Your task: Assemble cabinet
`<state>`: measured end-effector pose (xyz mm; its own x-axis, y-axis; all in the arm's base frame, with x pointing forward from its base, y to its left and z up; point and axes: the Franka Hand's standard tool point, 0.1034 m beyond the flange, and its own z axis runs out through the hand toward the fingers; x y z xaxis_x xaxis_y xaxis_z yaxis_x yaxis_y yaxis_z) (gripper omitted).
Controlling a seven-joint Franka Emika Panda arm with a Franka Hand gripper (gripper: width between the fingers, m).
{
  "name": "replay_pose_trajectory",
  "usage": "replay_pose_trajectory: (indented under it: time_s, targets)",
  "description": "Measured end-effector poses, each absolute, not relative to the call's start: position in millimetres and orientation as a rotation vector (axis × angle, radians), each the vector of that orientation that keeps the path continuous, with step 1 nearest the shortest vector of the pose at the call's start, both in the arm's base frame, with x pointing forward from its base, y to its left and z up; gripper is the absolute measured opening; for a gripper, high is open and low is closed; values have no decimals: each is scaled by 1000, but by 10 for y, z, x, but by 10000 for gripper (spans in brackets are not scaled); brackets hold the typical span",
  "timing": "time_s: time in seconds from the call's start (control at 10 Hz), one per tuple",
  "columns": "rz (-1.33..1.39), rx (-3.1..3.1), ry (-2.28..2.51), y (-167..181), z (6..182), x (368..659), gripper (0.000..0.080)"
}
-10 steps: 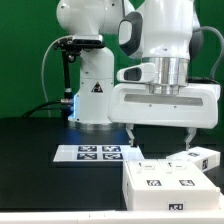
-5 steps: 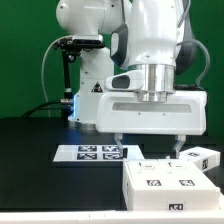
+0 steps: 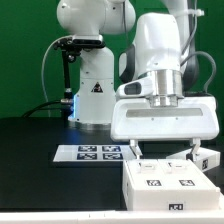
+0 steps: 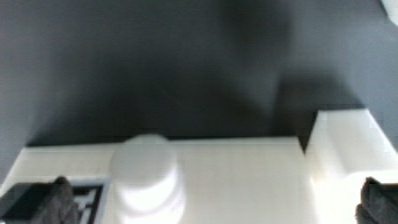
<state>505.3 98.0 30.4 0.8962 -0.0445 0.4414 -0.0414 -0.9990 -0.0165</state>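
The cabinet body point(image 3: 165, 184), a white box with two square tags on top, lies at the front right of the black table. A smaller white tagged panel point(image 3: 208, 160) lies just behind it on the exterior view's right. My gripper point(image 3: 163, 152) hangs directly over the body's back edge, open wide and empty, with one fingertip on each side. In the wrist view the gripper point(image 4: 210, 205) straddles white cabinet surfaces point(image 4: 231, 175). There I see a rounded white bump point(image 4: 146, 172) and a raised white edge point(image 4: 349, 150). The dark fingertips point(image 4: 43, 200) show at both sides.
The marker board point(image 3: 98, 152) lies flat on the table to the exterior view's left of the cabinet body. The arm's white base point(image 3: 95, 90) stands behind it, with a black camera stand point(image 3: 68, 60) beside it. A green wall closes the back.
The hand swung to the exterior view's left, then back to the right, and has come lower toward the cabinet body. The jaws have stayed open. The cabinet parts have not moved.
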Motion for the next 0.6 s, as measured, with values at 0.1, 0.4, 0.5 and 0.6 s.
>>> replay_pose_trajectory:
  time_s: [0.1, 0.4, 0.5, 0.6]
  targets:
    - [-700, -3067, 87, 956, 219, 4998, 796]
    - [-613, -3105, 40, 925, 141, 4949, 796]
    - [-624, -3111, 19, 833, 186, 5020, 796]
    - [-628, -3111, 16, 808, 209, 5073, 796]
